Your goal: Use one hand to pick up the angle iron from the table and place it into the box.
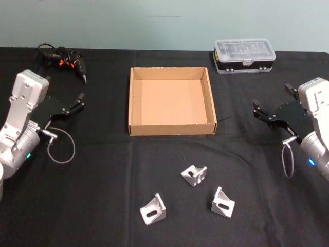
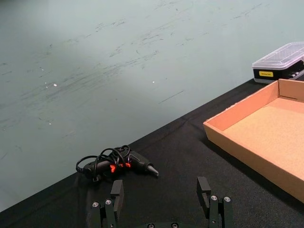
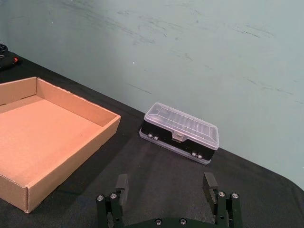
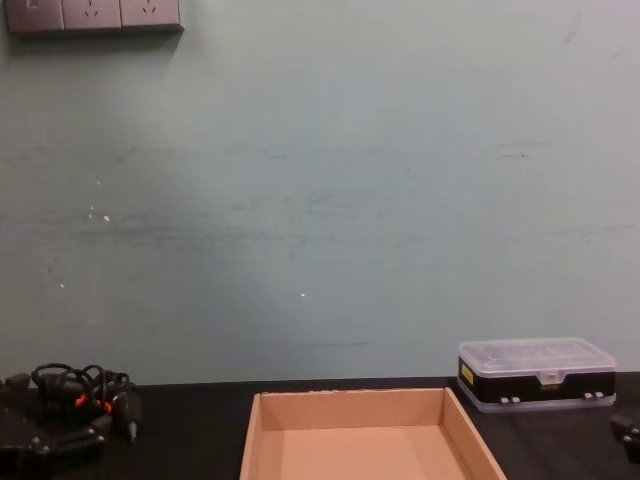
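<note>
Three silver angle irons lie on the black table [image 1: 97,180] in front of the box: one in the middle [image 1: 194,175], one nearer and to the left [image 1: 152,210], one nearer and to the right [image 1: 222,202]. The tan cardboard box [image 1: 169,129] sits empty at the table's centre, and its wall also shows in the left wrist view [image 2: 247,152] and the right wrist view [image 3: 71,161]. My left gripper [image 1: 80,102] hovers open left of the box, its fingers [image 2: 117,192] wide apart. My right gripper [image 1: 271,101] hovers open right of the box, with nothing between its fingers [image 3: 210,183].
A black organiser case with a clear lid [image 1: 244,55] stands at the back right, beyond the box. A black corded tool with orange marks [image 1: 64,59] lies at the back left. A thin cable loop [image 1: 60,146] hangs by the left arm.
</note>
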